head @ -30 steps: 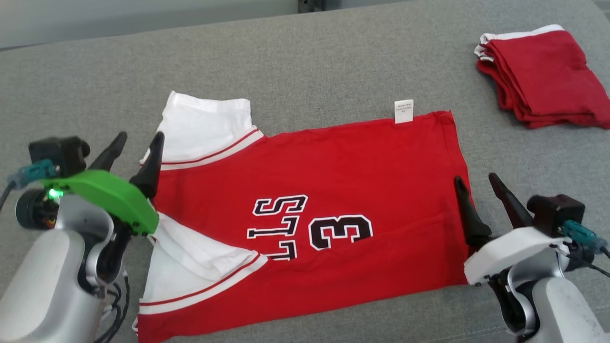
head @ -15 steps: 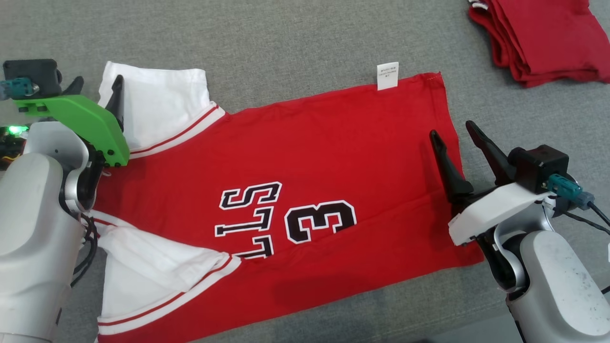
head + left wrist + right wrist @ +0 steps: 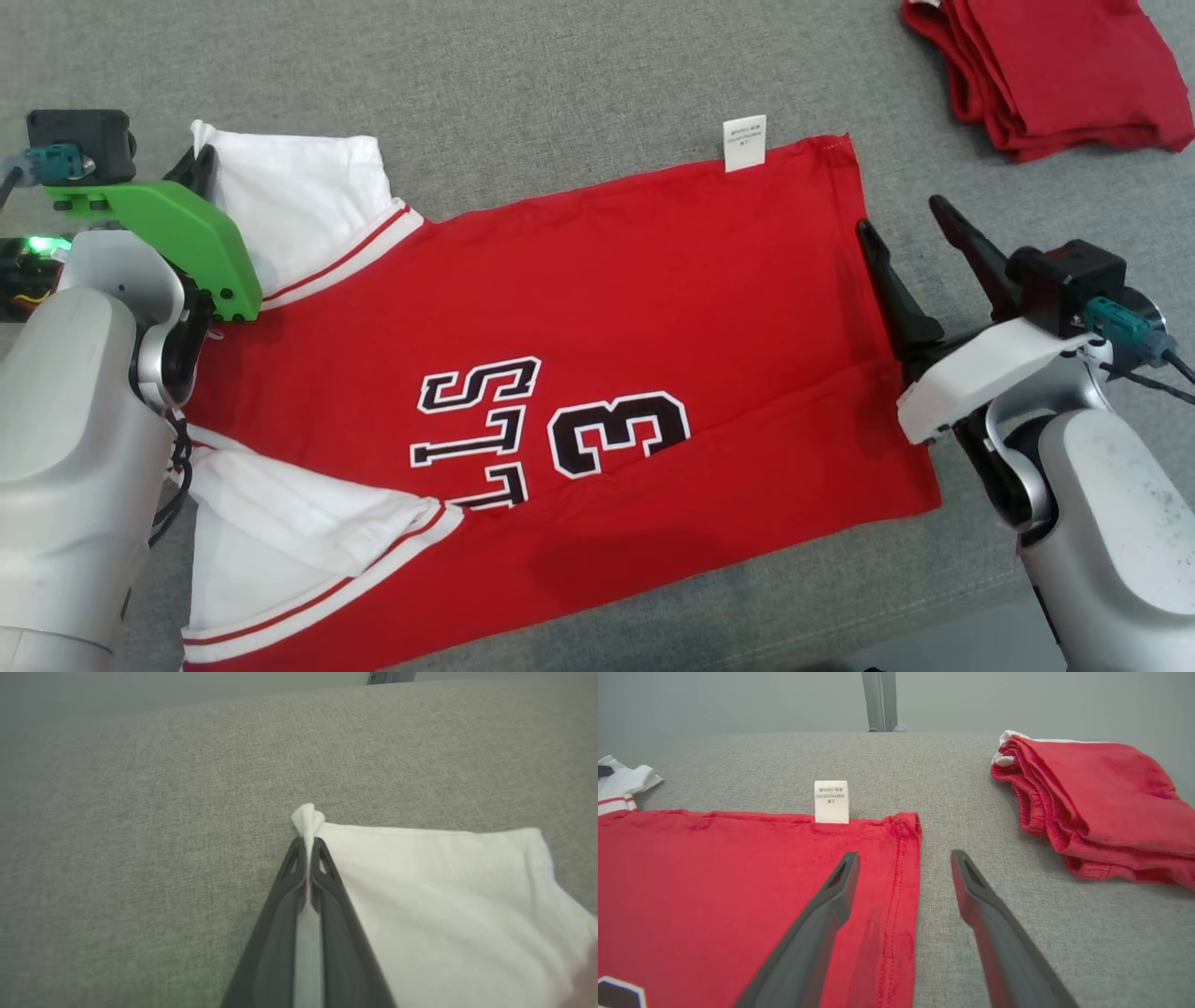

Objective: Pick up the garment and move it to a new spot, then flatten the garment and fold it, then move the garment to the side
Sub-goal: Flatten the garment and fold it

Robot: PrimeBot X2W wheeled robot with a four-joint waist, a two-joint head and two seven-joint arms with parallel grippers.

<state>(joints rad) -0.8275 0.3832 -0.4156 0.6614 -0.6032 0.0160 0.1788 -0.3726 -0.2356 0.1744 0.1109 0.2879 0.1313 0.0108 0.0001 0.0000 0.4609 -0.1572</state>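
The left pincer (image 3: 307, 841) just clamped shut on the white sleeve corner (image 3: 307, 814), so one end is secured. The jersey (image 3: 653, 308) lies spread left of the folded red pile (image 3: 1055, 75); the right pincer (image 3: 906, 855) gapes empty over its hem (image 3: 899, 891).

Far on my right lies a folded pile of red cloth (image 3: 1046, 70), several layers one on another, with a white edge (image 3: 1006, 737) showing at its far left corner. It rests on a grey woven surface (image 3: 560, 75), which spreads wide and looks a little coarse. Behind the far edge of this surface stands a plain grey wall (image 3: 738, 700), and before it one metal post (image 3: 880, 700) rises upright. Past the near edge, on the right, is a pale smooth strip (image 3: 943, 644); what it is I cannot tell.
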